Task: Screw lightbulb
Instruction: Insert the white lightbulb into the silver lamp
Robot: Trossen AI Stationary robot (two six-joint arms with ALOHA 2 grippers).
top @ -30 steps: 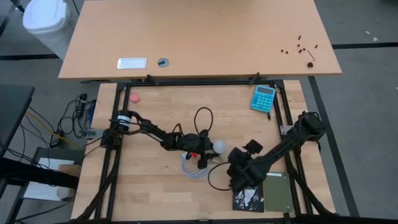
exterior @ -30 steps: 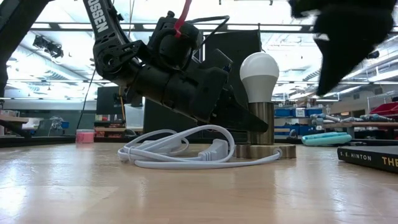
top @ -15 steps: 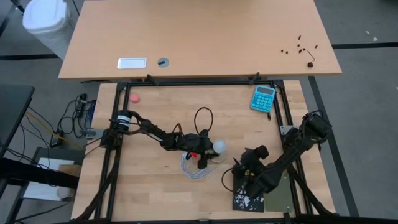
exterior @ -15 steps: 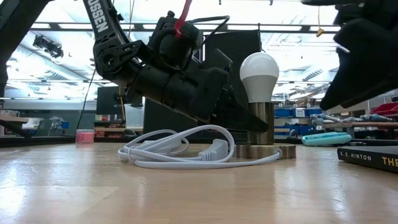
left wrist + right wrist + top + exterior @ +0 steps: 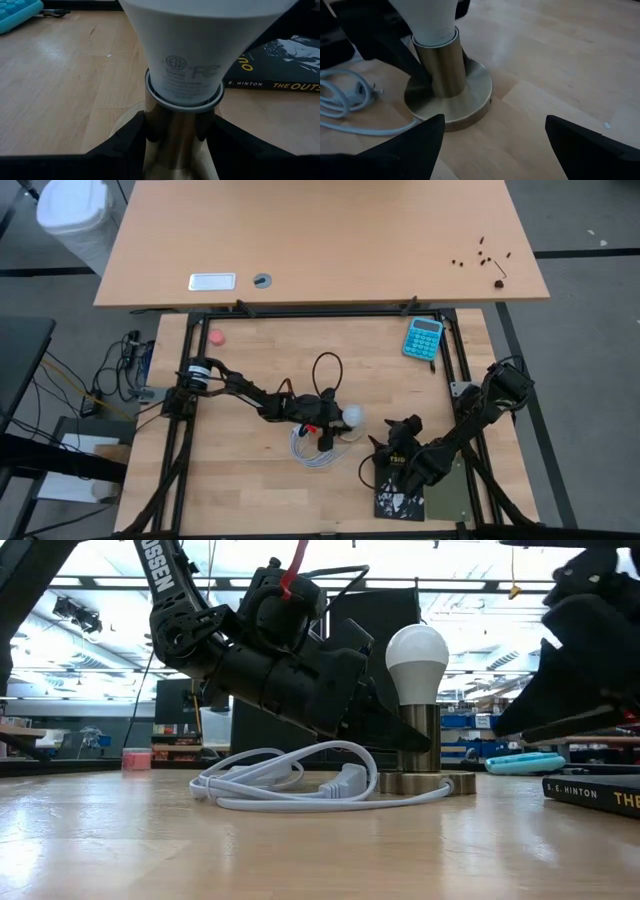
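The white lightbulb (image 5: 352,416) (image 5: 417,655) stands upright in a metal socket, whose stem (image 5: 420,735) rises from a round base (image 5: 470,95) resting flat on the table. My left gripper (image 5: 335,420) reaches in from the table's left and is shut on that stem, just under the bulb (image 5: 200,45). My right gripper (image 5: 386,444) (image 5: 494,122) hangs open, low over the table to the right of the socket, pointing at the base. Nothing is between its fingers. My left gripper pinches the socket's upright stem (image 5: 175,132) between its two fingers (image 5: 132,132), just below the bulb's collar. The fingers come from the table's left, slanting a little downward, one on each side of the stem. The socket stands upright with its base on the table.
A coiled white cable (image 5: 312,450) (image 5: 290,780) lies beside the socket's base, toward the near side. A dark book (image 5: 400,498) (image 5: 595,795) lies under the right arm. A blue calculator (image 5: 423,338) sits far right and a small pink object (image 5: 215,337) far left.
My right gripper has sunk toward the table on the socket's right side and rolled about its own axis while coming down. The left gripper, the socket and the lightbulb have kept still.
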